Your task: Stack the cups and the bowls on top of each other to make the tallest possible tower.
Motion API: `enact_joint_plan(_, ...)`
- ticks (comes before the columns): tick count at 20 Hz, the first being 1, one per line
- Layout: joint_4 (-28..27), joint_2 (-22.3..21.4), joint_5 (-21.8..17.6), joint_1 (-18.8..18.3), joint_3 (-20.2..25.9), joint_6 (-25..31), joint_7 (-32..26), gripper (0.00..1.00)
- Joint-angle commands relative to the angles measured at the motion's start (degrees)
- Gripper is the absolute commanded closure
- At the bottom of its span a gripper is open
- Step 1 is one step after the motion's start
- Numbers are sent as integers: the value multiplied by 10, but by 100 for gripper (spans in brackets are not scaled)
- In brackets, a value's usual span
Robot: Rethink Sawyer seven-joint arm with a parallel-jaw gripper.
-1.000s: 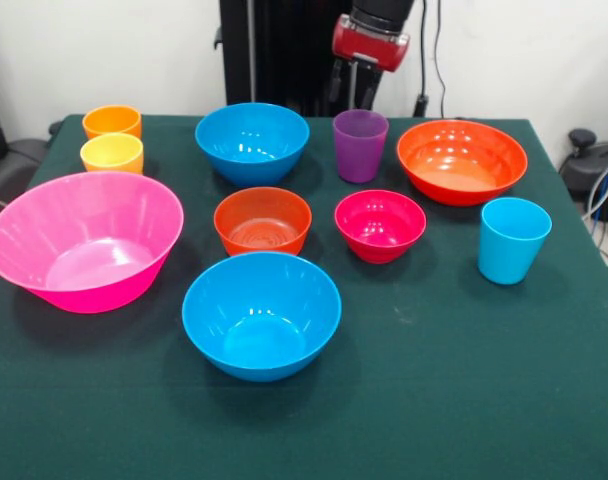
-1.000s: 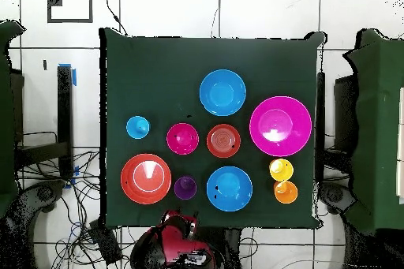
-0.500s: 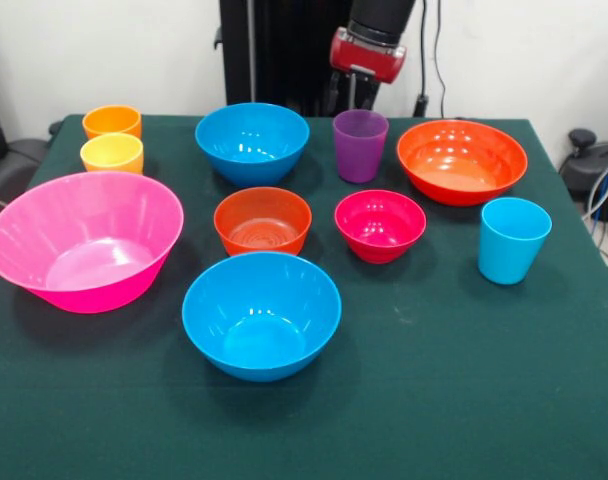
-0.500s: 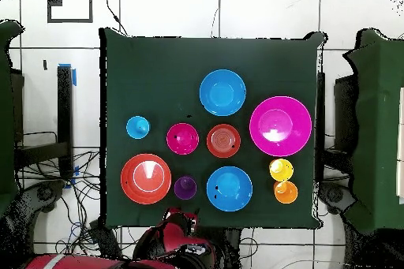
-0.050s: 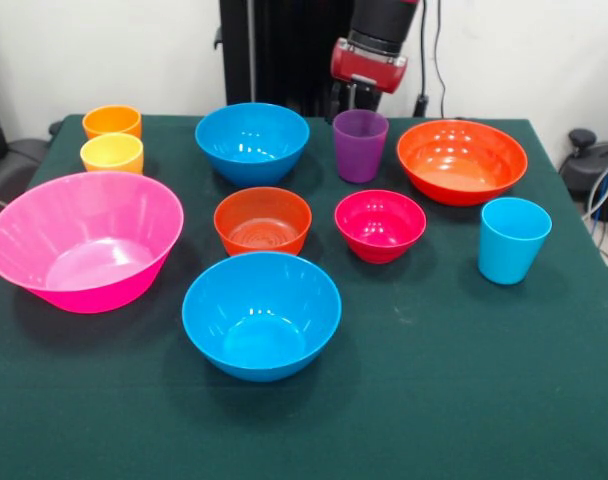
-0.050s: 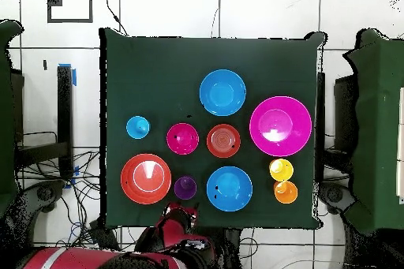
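All cups and bowls stand apart on the green table [image 5: 454, 400], none stacked. The large pink bowl [image 5: 84, 240] sits at the left, behind it the yellow cup [image 5: 112, 153] and the orange cup [image 5: 112, 121]. One blue bowl [image 5: 261, 313] is nearest the front, another blue bowl [image 5: 252, 140] at the back. Between them are the small orange bowl [image 5: 263, 220] and the magenta bowl [image 5: 380, 225]. The orange-red bowl [image 5: 462, 160] and light blue cup [image 5: 513, 240] are at the right. My gripper [image 5: 356, 98] hangs just behind the purple cup [image 5: 360, 145], holding nothing.
In the overhead view the gripper [image 6: 177, 214] sits at the table's bottom edge beside the purple cup [image 6: 185, 188]. A red arm link [image 6: 71, 259] lies below the table. Cables run along the floor at the left.
The gripper's red head has come down a little behind the purple cup. In the overhead view a red arm link has swung in at the bottom left. No cup or bowl has moved.
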Motion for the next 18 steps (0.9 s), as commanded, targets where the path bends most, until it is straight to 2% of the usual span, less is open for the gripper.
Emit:
enact_joint_plan(1,-24,-40,53,18,39,46,107,0)
enact_joint_plan(6,-10,-58,52,18,32,52,104,0)
enact_joint_plan(13,-4,-57,37,3,29,70,91,0)
enact_joint_plan(15,20,-90,32,4,10,104,75,0)
enact_joint_plan(18,42,-173,36,22,-30,199,36,0)
